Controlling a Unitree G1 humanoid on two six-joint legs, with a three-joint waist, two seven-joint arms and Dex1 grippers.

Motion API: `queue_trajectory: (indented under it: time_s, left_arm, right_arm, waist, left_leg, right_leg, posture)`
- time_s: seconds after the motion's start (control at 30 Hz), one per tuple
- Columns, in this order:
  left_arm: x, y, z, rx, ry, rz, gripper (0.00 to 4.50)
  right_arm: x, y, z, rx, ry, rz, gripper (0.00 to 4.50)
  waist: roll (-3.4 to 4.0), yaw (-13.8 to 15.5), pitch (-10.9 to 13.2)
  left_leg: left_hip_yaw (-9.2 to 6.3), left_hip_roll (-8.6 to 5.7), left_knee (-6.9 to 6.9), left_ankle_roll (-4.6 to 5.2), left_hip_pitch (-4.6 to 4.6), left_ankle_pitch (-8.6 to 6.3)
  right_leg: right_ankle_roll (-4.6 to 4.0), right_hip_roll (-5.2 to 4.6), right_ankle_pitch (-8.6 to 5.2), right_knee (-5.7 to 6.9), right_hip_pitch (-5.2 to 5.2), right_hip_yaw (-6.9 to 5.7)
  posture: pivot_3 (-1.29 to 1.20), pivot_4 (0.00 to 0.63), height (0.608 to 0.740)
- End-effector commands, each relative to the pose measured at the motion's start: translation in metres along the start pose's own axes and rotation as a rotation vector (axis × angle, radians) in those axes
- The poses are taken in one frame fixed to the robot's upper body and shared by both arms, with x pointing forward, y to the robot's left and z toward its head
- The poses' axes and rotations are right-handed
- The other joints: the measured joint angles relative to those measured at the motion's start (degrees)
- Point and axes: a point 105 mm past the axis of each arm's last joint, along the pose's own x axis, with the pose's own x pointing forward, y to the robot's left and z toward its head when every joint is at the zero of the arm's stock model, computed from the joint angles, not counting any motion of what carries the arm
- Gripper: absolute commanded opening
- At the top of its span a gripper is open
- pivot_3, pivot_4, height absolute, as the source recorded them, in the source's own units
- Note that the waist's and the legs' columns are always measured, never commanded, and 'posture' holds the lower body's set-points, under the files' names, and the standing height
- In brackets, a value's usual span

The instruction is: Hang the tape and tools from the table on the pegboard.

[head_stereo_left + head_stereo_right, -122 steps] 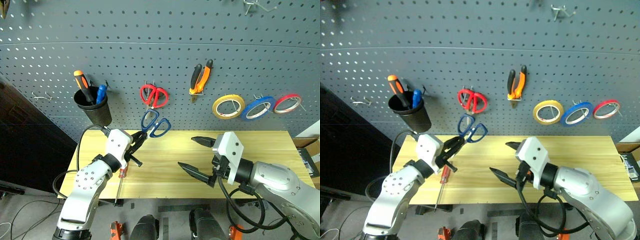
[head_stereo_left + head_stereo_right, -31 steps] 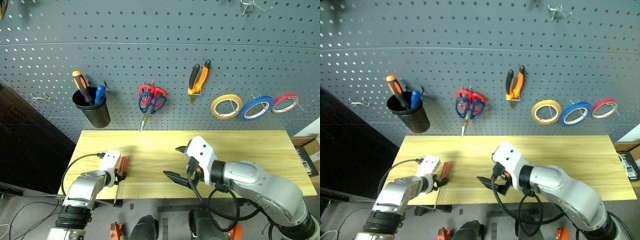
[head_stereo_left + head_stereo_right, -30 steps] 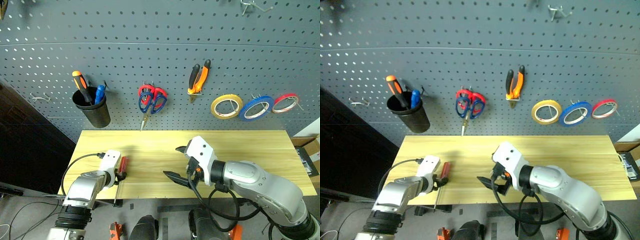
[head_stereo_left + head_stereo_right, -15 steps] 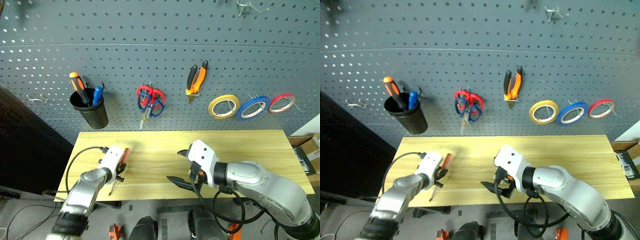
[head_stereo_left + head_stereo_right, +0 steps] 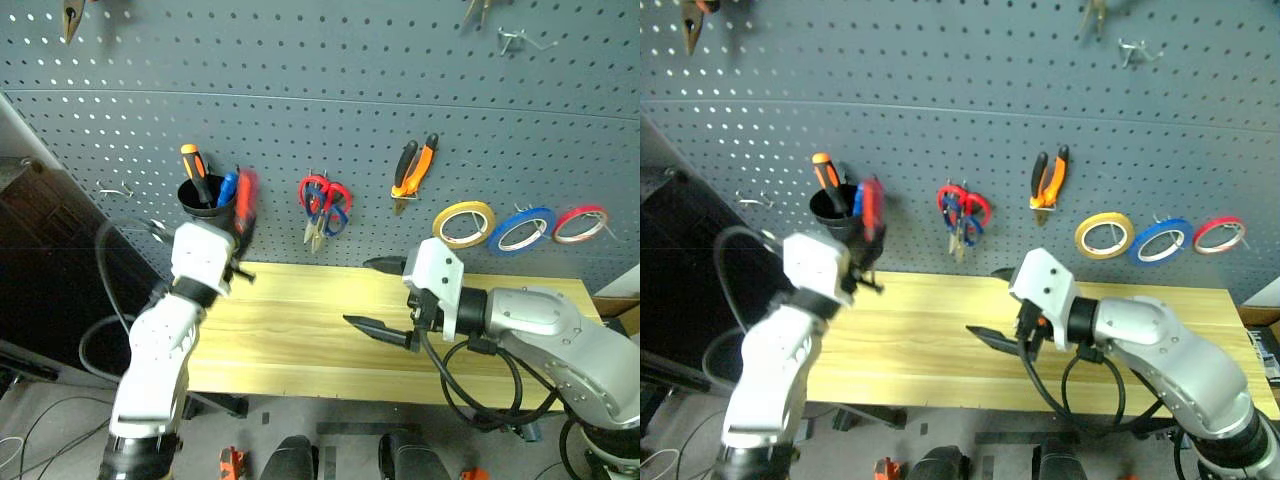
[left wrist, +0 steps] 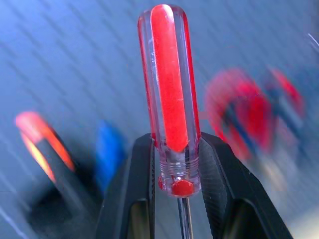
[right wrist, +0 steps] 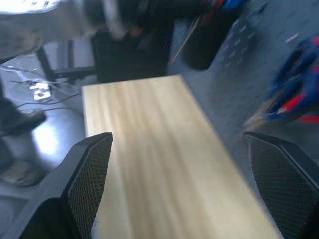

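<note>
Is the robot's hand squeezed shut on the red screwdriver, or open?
Shut. The left gripper has both black fingers pressed against the red screwdriver handle's sides.

Left arm (image 5: 160, 350) raised, right jaws wide.

Even bright indoor light, soft shadows, pegboard (image 5: 320, 90) lines bowed, both wrist views motion-blurred behind sharp fingers (image 6: 133, 199)

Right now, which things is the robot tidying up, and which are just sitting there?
For the job: red screwdriver in the left claw, blue scissors, black cup, pegboard, table.
Just there: pliers, blue tape, red scissors, yellow tape, red tape.
</note>
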Motion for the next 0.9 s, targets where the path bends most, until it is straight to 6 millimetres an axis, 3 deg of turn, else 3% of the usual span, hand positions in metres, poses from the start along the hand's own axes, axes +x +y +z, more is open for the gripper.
queue_trajectory:
  time_s: [0.03,0.13,0.3,0.5,0.6,0.67,0.9]
  left_arm:
    - [0.027,0.032,0.040,-0.031,-0.134,0.136,0.89]
    - [0.037,0.044,0.048,-0.077,-0.150,0.199,0.89]
    - [0.038,0.060,0.041,-0.082,-0.110,0.278,0.89]
    - [0.035,0.061,-0.001,-0.133,0.023,0.319,0.89]
    - [0.038,0.047,-0.019,-0.147,0.061,0.273,0.89]
    - [0.033,0.046,-0.029,-0.161,0.086,0.282,1.64]
    - [0.023,0.038,-0.024,-0.180,0.083,0.291,3.66]
  right_arm:
    - [-0.006,-0.013,0.014,-0.046,-0.038,-0.018,4.50]
    - [-0.007,-0.016,0.013,-0.054,-0.027,-0.016,4.50]
    - [-0.007,-0.018,0.016,-0.064,-0.030,-0.013,4.50]
    - [-0.006,-0.019,0.020,-0.075,-0.043,-0.014,4.50]
    - [-0.005,-0.019,0.024,-0.078,-0.060,-0.014,4.50]
    - [-0.005,-0.019,0.027,-0.074,-0.072,-0.014,4.50]
    - [-0.007,-0.020,0.033,-0.056,-0.106,-0.024,4.50]
  waist:
    - [-0.13,-0.1,-0.2]
    - [-0.18,-0.2,-0.7]
    - [-0.22,-0.2,-1.1]
    - [-0.26,-0.1,-1.7]
    - [-0.35,-0.1,-2.0]
    - [-0.42,-0.1,-2.1]
    - [-0.48,-0.2,-2.4]
  left_leg:
    - [0.06,-0.04,0.00,0.00,0.00,0.00]
    - [0.06,-0.29,-0.02,0.00,-0.02,0.00]
    - [0.04,-0.40,-0.03,-0.01,0.01,0.00]
    - [-0.02,-0.48,0.02,-0.05,0.02,0.03]
    - [-0.04,-0.49,0.03,-0.06,0.02,0.04]
    - [-0.04,-0.49,0.03,-0.06,0.03,0.04]
    - [-0.04,-0.49,0.02,-0.07,0.02,0.04]
  right_leg:
    - [0.00,-0.01,0.00,0.00,-0.02,0.06]
    - [0.01,-0.03,0.00,0.00,-0.08,0.11]
    - [0.01,-0.08,0.00,0.01,-0.13,0.21]
    - [0.02,-0.11,0.01,0.06,-0.11,0.23]
    - [0.02,-0.11,0.01,0.07,-0.10,0.23]
    - [0.02,-0.11,0.01,0.07,-0.10,0.22]
    - [0.01,-0.14,0.01,0.07,-0.12,0.26]
  posture:
    - [0.10,0.087,0.740]
    - [0.10,0.082,0.740]
    - [0.09,0.073,0.740]
    - [0.09,0.068,0.740]
    - [0.07,0.067,0.740]
    - [0.07,0.066,0.740]
    - [0.07,0.060,0.740]
